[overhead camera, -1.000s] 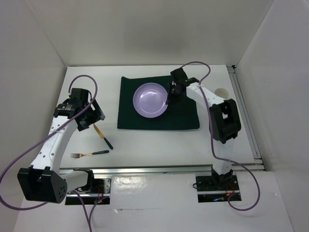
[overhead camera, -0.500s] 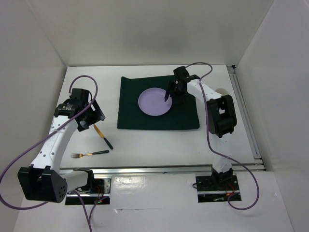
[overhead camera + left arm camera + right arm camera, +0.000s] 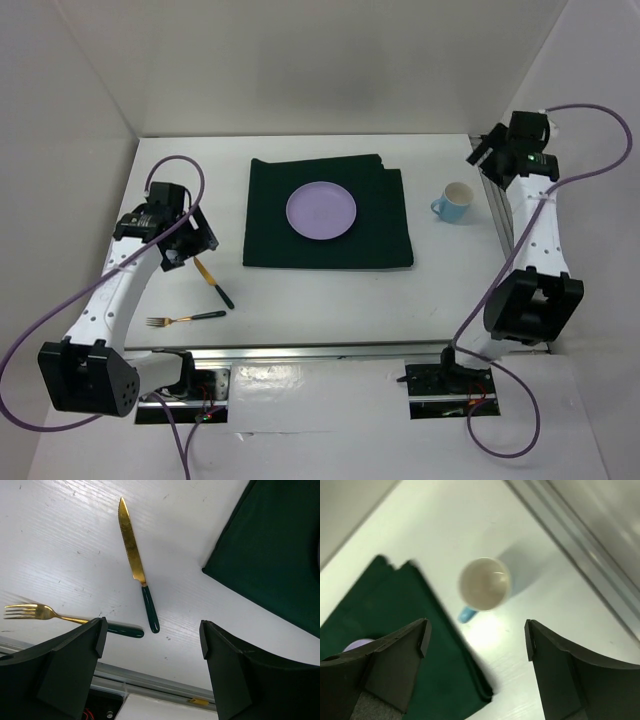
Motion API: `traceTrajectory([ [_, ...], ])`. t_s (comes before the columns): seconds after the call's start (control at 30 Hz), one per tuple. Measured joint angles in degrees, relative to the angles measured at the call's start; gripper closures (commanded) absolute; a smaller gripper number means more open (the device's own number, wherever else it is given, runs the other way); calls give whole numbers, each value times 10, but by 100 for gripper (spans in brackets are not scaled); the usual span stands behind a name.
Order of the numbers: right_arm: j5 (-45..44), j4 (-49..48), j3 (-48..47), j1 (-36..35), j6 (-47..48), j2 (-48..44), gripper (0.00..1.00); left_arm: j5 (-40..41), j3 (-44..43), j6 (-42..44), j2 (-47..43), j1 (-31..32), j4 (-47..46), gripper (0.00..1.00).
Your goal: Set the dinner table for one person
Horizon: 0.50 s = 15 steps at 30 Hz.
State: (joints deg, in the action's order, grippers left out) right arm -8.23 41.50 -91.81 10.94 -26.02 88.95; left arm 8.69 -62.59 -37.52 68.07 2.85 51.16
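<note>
dinner table [image 3: 330,295] lies under and all around the green mat [image 3: 265,220]. plate [image 3: 321,211] on mat; cup [image 3: 456,202] right of mat; knife [image 3: 212,282], fork [image 3: 185,319] left of mat. left gripper [image 3: 152,645], right gripper [image 3: 476,635]: jaws spread, empty.

The dinner table [image 3: 330,295], a large, flat, white rectangular tabletop with a plain matte finish, lies level and fills the middle of the overhead view, boxed in by pale walls on its left, far and right sides. Close up, its bare surface shows faint scuffs and small dark specks. A dark green rectangular cloth mat [image 3: 270,225] lies on its middle, bearing a round lilac plate [image 3: 321,211]. To the right, on bare white, a light blue cup [image 3: 455,203] stands upright just beside the mat. At near left, a gold knife with a dark green handle [image 3: 214,284] and a matching gold fork [image 3: 185,319] rest on the table, off the mat.
</note>
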Motion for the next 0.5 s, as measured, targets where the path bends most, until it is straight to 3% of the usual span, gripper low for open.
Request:
traceTrajectory([
  [0.37,77,-3,68,77,6,130,13,0,0,2,12,0,-3,7],
  [0.5,96,-14,68,78,6,156,22,0,0,2,13,1,-4,7],
])
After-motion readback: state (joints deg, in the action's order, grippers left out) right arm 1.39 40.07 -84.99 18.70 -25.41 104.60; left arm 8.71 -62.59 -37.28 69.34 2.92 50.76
